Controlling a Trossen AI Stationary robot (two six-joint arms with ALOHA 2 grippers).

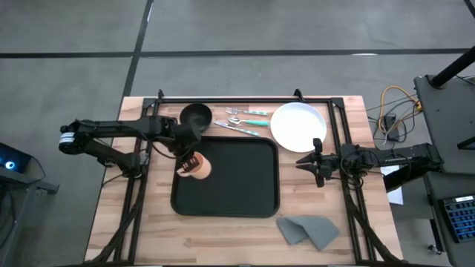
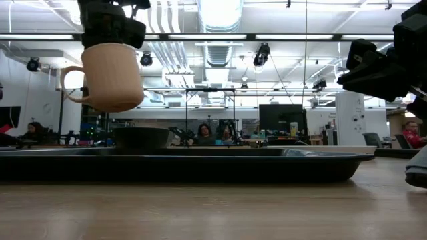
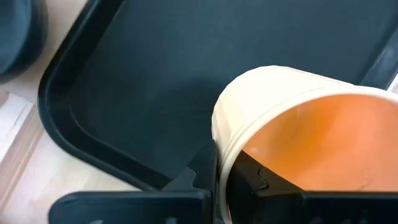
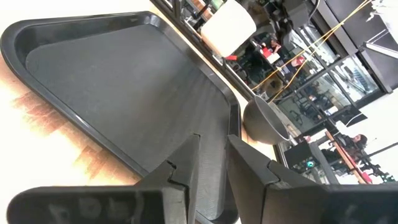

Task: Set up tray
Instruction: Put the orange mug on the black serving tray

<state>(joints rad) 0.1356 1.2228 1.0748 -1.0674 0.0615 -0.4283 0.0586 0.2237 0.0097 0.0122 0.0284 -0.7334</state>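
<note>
Left gripper (image 1: 189, 164) clamped on cup (image 1: 199, 167), held above bare tray (image 1: 245, 185); plate (image 1: 298, 126), bowl (image 1: 196, 116), cutlery (image 1: 245, 119) outside it, unplaced.

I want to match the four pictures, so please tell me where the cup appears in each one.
High view: cup at the tray's left edge, in the left hand.
Low view: upper left, raised above the tray.
Left wrist view: lower right.
Right wrist view: top centre.
Shared landmark: the tray.
</note>
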